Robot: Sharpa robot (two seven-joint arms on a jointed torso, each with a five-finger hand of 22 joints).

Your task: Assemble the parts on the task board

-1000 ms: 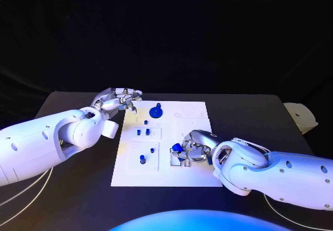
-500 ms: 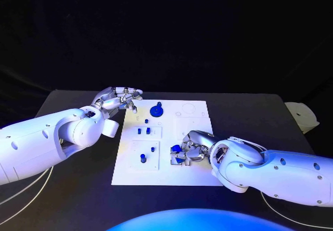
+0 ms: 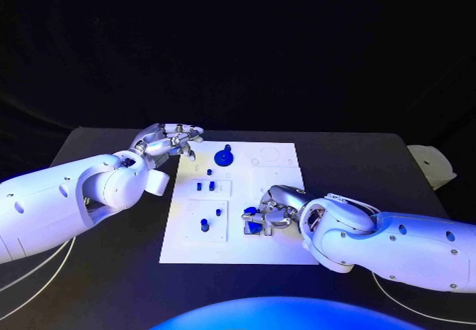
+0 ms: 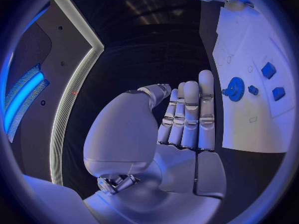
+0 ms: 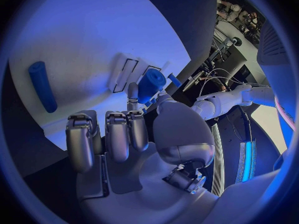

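Left hand [image 3: 168,142] hovered empty at the far left corner of the task board [image 3: 278,254], fingers straight and close together, apparently parked clear of the work. Across the board from it stood the blue gear [image 3: 223,159], then small blue parts [image 3: 204,186] in their recesses. Nearer the right edge, the right hand [image 3: 269,214] pinched a blue part [image 3: 254,226] over the slotted block [image 3: 257,226], presumably to seat it there.

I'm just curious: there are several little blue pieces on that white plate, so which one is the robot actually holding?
The blue part just right of the task board's middle, pinched by the right hand. The others sit untouched, including the round part near the left hand.
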